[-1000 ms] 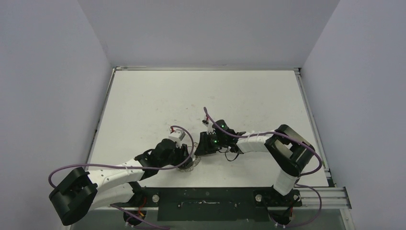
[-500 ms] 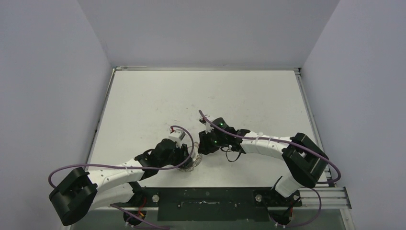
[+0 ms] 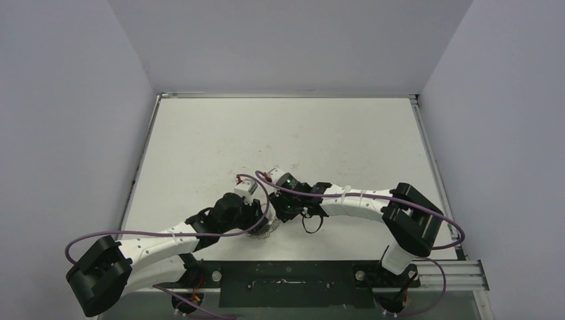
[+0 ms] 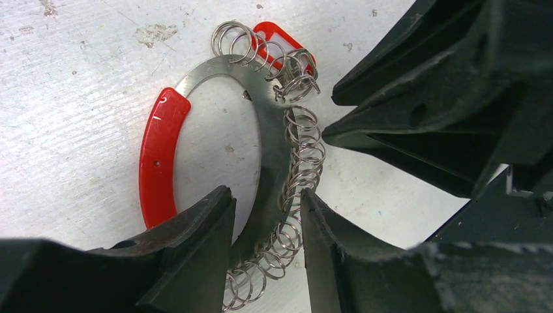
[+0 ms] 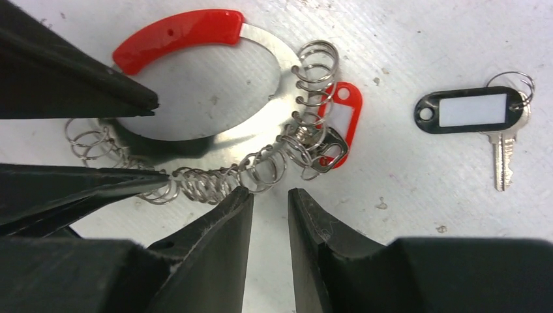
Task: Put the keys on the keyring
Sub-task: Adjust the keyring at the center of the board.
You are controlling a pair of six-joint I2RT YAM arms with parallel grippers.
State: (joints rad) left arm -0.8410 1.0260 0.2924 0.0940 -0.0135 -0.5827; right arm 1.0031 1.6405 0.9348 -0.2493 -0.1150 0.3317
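Observation:
The keyring is a flat metal ring lying on the table, with a red sleeve over one arc and several small silver rings strung round it. A red-tagged key hangs from those rings. A loose key with a black oblong tag lies apart on the table, to the right in the right wrist view. My left gripper is part open around the keyring's band and small rings. My right gripper stands slightly open with nothing between its fingers, one fingertip touching the small rings.
Both arms meet low over the keyring near the front of the white table. Grey walls enclose the table on three sides. The right gripper's dark body fills the right of the left wrist view.
The right arm has turned its gripper beside the keyring, with its jaws still slightly open. The left arm has not moved.

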